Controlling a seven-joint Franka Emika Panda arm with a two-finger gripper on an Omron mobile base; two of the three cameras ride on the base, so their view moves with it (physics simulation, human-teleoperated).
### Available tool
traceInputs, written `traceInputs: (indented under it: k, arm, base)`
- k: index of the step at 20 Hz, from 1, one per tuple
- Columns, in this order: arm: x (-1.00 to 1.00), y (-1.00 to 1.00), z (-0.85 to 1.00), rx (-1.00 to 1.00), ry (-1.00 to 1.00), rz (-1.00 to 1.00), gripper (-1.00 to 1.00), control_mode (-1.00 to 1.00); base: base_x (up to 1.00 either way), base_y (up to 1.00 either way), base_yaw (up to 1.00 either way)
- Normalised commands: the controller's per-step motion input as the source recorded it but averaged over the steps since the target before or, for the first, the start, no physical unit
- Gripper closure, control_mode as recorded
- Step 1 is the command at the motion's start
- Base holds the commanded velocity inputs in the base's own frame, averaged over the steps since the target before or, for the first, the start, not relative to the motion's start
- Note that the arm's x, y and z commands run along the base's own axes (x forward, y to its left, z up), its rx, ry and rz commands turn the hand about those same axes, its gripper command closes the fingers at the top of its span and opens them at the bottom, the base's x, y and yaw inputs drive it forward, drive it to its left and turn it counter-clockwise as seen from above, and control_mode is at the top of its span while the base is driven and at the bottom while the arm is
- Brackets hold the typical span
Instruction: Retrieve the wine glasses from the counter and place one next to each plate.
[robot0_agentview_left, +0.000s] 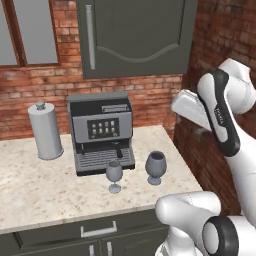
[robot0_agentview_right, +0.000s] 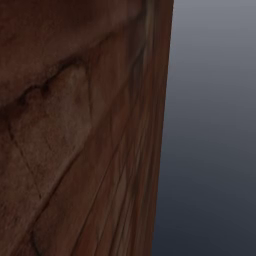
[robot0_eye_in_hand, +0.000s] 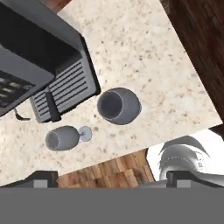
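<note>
The light beige speckled stone counter (robot0_agentview_left: 30, 185) carries one dark grey espresso machine (robot0_agentview_left: 100, 131), its labels too small to read, one tall grey knobbed canister (robot0_agentview_left: 45, 131) and two smoky grey stemmed wine glasses. The white arm is folded high, hand aimed down. The pincer (robot0_eye_in_hand: 112, 180) gapes wide, holding nothing; the wider darker glass (robot0_eye_in_hand: 119, 106) stands below, off to the side, the slimmer clearer glass (robot0_eye_in_hand: 62, 138) beside it.

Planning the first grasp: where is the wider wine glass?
In the left base view, the wider wine glass stands near the counter front, right of the slimmer glass.
</note>
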Motion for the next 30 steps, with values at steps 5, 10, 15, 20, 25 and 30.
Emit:
traceInputs:
  k: [5,10,15,20,25,30]
  arm:
    - [-0.02,-0.34,0.03,0.36,0.43,-0.3,-1.0,-1.0]
    - [-0.15,-0.01,-0.1,0.21,0.25,-0.36,-1.0,-1.0]
    - [-0.29,0.0,-0.23,0.12,0.19,-0.39,-1.0,-1.0]
    - [-0.23,0.0,-0.31,0.05,0.26,-0.42,-1.0,-1.0]
    - [-0.02,0.0,-0.29,0.23,0.63,-0.23,-1.0,-1.0]
    - [0.0,-0.07,-0.25,0.2,0.72,-0.18,-1.0,-1.0]
  base:
    - [0.0,0.0,0.0]
    - [0.0,0.0,0.0]
    - [0.0,0.0,0.0]
    - [0.0,0.0,0.0]
    - [0.0,0.0,0.0]
    - [0.0,0.0,0.0]
